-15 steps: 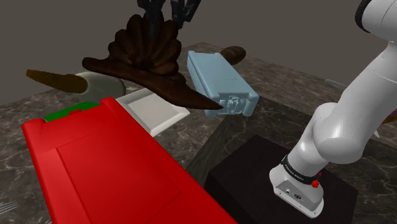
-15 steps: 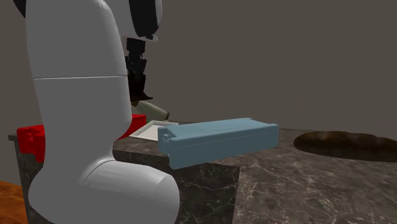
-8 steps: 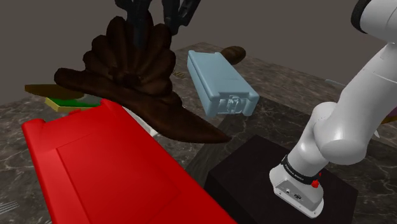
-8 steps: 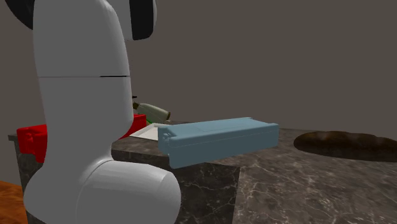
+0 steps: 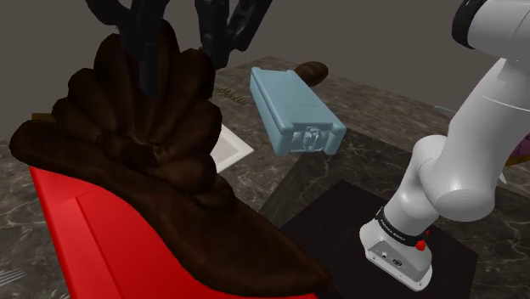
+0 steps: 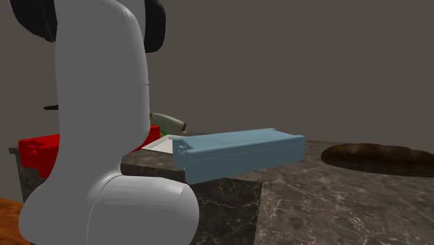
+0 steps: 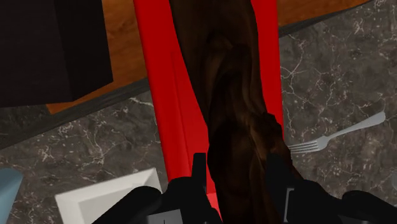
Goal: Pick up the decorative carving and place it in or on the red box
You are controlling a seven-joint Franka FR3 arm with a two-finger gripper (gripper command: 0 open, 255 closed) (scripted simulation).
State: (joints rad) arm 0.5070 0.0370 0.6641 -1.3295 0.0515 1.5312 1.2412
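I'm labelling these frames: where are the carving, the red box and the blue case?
carving (image 5: pixel 144 161): shoulder view, on its ridged fan.
red box (image 5: pixel 93 238): shoulder view, on a bare part of its top face.
blue case (image 5: pixel 293 106): shoulder view, on its lid.
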